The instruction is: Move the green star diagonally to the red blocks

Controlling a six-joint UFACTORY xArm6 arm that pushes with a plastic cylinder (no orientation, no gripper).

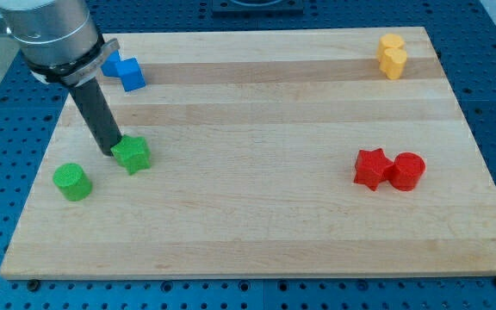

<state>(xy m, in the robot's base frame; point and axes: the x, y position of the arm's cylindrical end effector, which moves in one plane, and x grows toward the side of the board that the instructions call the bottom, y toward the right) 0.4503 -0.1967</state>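
The green star (133,154) lies on the wooden board at the view's left. My tip (108,152) rests right against the star's left side. The red star (371,168) and the red cylinder (407,170) sit side by side, touching, at the view's right, far from the green star. The rod rises up and to the left from the tip to the arm's grey body at the view's top left.
A green cylinder (72,182) lies just left of and below the tip. Two blue blocks (124,70) sit at the top left behind the rod. Two yellow blocks (392,56) sit at the top right. The board's edge (257,274) runs along the bottom.
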